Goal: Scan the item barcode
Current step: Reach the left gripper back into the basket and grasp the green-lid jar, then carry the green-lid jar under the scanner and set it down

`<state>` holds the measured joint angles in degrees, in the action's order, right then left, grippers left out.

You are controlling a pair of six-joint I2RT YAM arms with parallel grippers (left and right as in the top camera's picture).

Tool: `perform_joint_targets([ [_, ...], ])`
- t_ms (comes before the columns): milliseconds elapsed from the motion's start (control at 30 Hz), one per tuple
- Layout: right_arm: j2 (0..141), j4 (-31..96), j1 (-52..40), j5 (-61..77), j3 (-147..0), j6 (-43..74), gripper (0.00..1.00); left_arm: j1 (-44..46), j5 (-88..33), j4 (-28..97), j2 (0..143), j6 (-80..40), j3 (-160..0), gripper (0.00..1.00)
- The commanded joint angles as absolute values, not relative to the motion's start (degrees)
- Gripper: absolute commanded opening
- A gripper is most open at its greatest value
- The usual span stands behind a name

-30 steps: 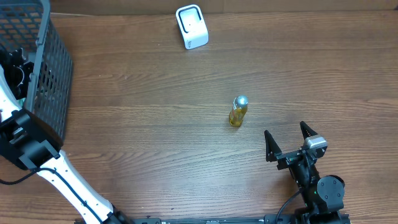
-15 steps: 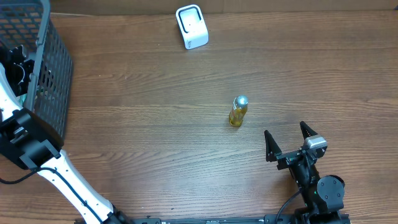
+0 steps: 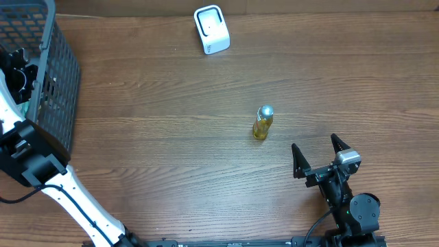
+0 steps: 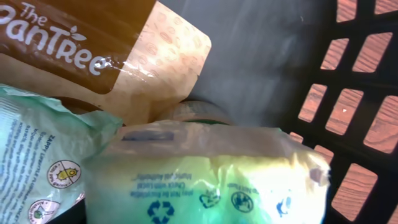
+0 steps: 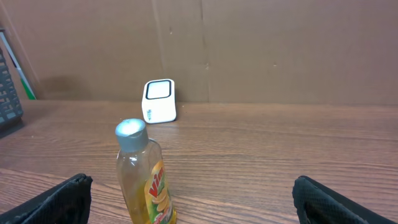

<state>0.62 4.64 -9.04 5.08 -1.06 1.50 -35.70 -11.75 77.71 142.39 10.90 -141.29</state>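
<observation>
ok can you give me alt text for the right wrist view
A small clear bottle of yellow liquid with a silver cap stands upright on a wooden table, just ahead of the open right gripper, whose dark fingertips frame the bottom corners. Further back, a white scanner stands near a plain brown wall.

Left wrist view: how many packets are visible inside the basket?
3. A brown pouch at the upper left, a pale green packet at the lower left, a yellow-green packet at the bottom centre. More may be hidden beneath them.
</observation>
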Motion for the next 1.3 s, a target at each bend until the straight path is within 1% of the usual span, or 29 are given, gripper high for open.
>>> perform_joint_targets([
  [0,0.2,4.4,-8.9,4.6,-0.4,1.2,1.0,-35.3,-7.3,77.6,138.5,8.7,-145.3,0.52],
  [267,0.2,4.4,-8.9,4.6,-0.4,1.2,1.0,-35.0,-7.0,76.7,130.3,3.7,-153.8,0.52],
  [367,0.2,4.4,-8.9,4.6,-0.4,1.2,1.0,-34.5,-7.5,75.7,126.4,3.6,-155.9,0.52],
  [533,0.2,4.4,-8.9,4.6,-0.5,1.2,1.0,-32.1,-7.5,74.1,118.9,1.5,-156.8,0.52],
  [667,0.2,4.4,-8.9,4.6,-0.4,1.2,1.0,-28.5,-7.5,74.9,113.9,-0.5,-156.8,0.49],
  [867,0.2,4.4,-8.9,4.6,-0.4,1.2,1.0,-18.2,-7.5,82.4,108.2,-4.0,-156.8,0.47],
  [900,0.2,4.4,-8.9,4.6,-0.4,1.2,1.0,-14.2,-7.4,86.1,107.7,-5.0,-156.8,0.46],
  [1033,0.2,4.4,-8.9,4.6,-0.4,1.2,1.0,-3.6,-7.0,95.3,108.6,-7.0,-156.1,0.44],
  [1067,0.2,4.4,-8.9,4.6,-0.4,1.2,1.0,-1.1,-7.0,96.7,109.1,-7.9,-155.5,0.42],
  [1100,0.2,4.4,-8.9,4.6,-0.4,1.2,1.0,0.9,-7.0,96.8,109.5,-8.6,-154.8,0.38],
  [1167,0.2,4.4,-8.9,4.6,-0.4,1.2,1.0,6.3,-6.7,96.7,110.3,-10.7,-151.9,0.34],
  [1267,0.2,4.4,-8.9,4.6,-0.4,1.2,1.0,12.5,-2.7,96.8,112.2,-15.3,-148.7,0.35],
])
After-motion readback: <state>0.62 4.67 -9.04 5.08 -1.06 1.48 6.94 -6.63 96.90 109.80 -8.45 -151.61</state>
